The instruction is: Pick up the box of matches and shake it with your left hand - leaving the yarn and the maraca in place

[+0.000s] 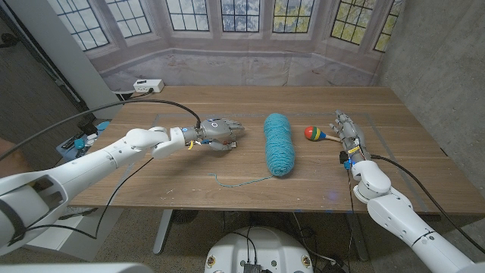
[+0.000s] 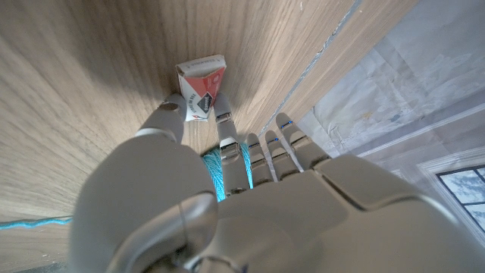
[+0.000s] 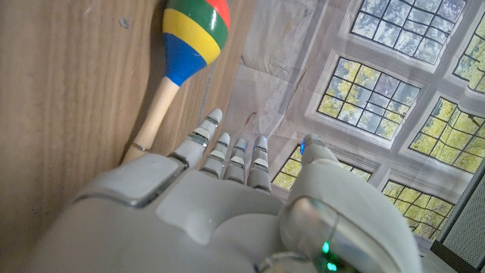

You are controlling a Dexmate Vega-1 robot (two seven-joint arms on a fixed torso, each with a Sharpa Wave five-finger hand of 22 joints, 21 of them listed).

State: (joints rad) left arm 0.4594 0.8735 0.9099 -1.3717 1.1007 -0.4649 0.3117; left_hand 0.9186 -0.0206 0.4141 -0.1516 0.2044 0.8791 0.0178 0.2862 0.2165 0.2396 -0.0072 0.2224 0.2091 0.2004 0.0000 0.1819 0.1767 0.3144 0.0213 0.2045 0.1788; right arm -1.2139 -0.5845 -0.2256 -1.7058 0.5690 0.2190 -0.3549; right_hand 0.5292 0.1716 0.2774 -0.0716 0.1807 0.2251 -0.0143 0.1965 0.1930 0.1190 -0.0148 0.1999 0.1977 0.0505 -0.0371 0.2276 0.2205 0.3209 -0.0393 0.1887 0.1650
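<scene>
The box of matches [image 2: 201,89], white with a red and black label, is pinched between the thumb and a finger of my left hand [image 2: 220,189]. In the head view my left hand [image 1: 218,134] is low over the table's middle left and covers the box. The teal yarn skein [image 1: 279,144] lies just right of that hand, and the yarn [image 2: 214,171] shows between the fingers. The maraca [image 1: 313,134], with red, yellow, green and blue bands, lies right of the yarn. My right hand [image 1: 348,135] stands beside the maraca [image 3: 189,38], apart from it, fingers straight and holding nothing.
A loose yarn strand [image 1: 242,183] trails to the left from the skein's front end. A white power strip [image 1: 148,86] sits at the back left corner. Blue items [image 1: 76,142] lie off the table's left side. A concrete wall [image 1: 439,68] stands to the right.
</scene>
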